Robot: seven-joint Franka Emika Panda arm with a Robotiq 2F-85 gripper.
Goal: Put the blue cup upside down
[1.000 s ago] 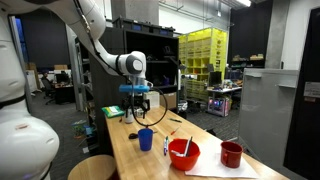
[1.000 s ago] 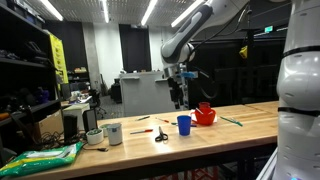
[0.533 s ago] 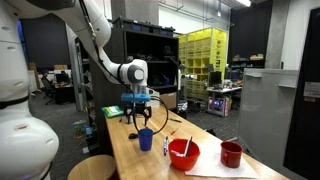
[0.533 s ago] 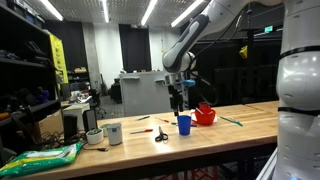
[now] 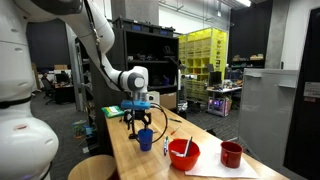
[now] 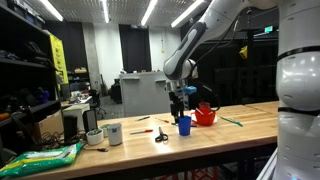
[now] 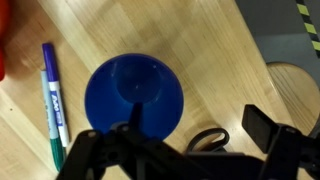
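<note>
There is one blue cup [image 7: 133, 95] in the middle of the wrist view. In an exterior view, one red bowl [image 5: 184, 152] and one dark red cup [image 5: 231, 154] sit at the lower right. At the left of the wrist view lie what look like two pens: one purple marker [image 7: 48, 75] and one green marker [image 7: 58, 150]. There is one pair of scissors [image 6: 161, 135], one white cup [image 6: 113, 133], one table [image 5: 125, 152] and one round stool [image 5: 93, 168].

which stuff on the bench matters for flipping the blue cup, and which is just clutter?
Job:
- small solid-blue plastic cup, mouth up
- robot gripper, open, right above it

Lying about:
- wide red bowl
- dark red cup
- purple marker pen and green marker pen
- black-handled scissors
- white mug
</note>
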